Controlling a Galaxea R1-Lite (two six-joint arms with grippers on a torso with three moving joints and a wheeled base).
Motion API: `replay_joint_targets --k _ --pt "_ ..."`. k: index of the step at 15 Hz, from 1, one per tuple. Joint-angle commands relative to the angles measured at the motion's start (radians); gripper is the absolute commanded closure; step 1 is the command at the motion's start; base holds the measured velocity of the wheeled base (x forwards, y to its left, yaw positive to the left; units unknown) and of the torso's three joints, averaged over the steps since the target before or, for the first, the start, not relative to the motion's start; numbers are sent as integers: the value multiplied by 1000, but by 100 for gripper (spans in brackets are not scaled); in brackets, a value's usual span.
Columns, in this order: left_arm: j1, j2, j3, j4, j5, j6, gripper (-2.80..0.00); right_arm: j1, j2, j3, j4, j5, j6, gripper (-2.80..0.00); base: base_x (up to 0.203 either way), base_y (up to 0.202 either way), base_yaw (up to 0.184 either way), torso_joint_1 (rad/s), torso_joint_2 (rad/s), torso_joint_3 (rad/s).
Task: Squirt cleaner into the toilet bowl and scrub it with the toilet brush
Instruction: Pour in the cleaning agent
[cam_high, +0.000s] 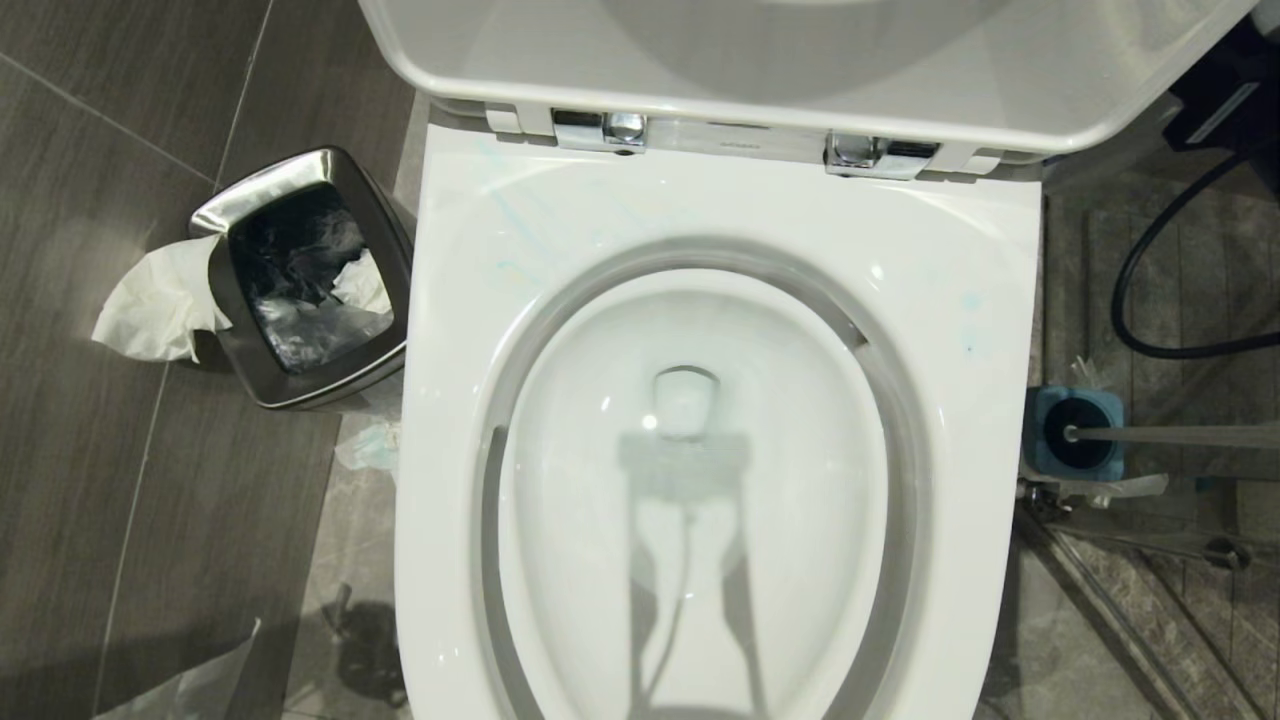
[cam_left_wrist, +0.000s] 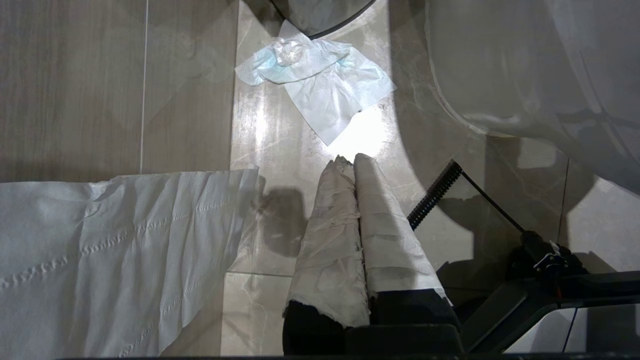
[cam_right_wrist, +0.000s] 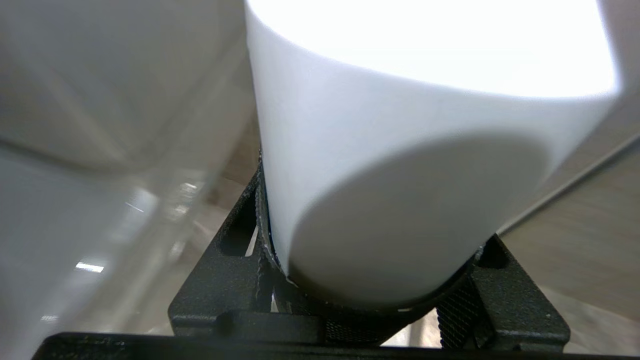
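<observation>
**Bottle Held, Bowl Waiting**

Beside the toilet, the right gripper (cam_right_wrist: 380, 280) had its jaws about half open, wrapped round a fat white bottle (cam_right_wrist: 400, 165). It looked like the cleaner bottle, though no label showed. The left gripper (cam_left_wrist: 355, 165) hung low over the floor, fingers pressed together, holding nothing. The bowl (cam_high: 690, 480) sat open with the lid up. Faint blue streaks showed on the rim (cam_high: 520, 215). The brush (cam_high: 1150, 435) rested in its blue holder (cam_high: 1075, 432) on the bowl's right side, near a black cable (cam_high: 1130, 290). To squirt well, I thought the bottle should go over the bowl with its tip pointing down inside, so nothing lands on the rim or floor. Squeeze gently.
</observation>
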Motion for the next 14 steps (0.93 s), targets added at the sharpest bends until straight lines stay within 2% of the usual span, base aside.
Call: replay_joint_targets --k 1,7,9,11,14 --pt "0 0 3 0 0 0 0 0 -154 25 61 -1 -1 0 0 0 0 0 0 0" --pt "0 0 3 0 0 0 0 0 -493 154 304 -29 -4 0 0 0 0 0 0 0" --pt "0 0 3 0 0 0 0 1 -604 196 446 -61 -5 0 0 0 0 0 0 0" --pt "0 0 3 0 0 0 0 1 -673 208 570 -75 -3 0 0 0 0 0 0 0" --pt "0 0 3 0 0 0 0 1 -735 206 678 -80 29 0 0 0 0 0 0 0"
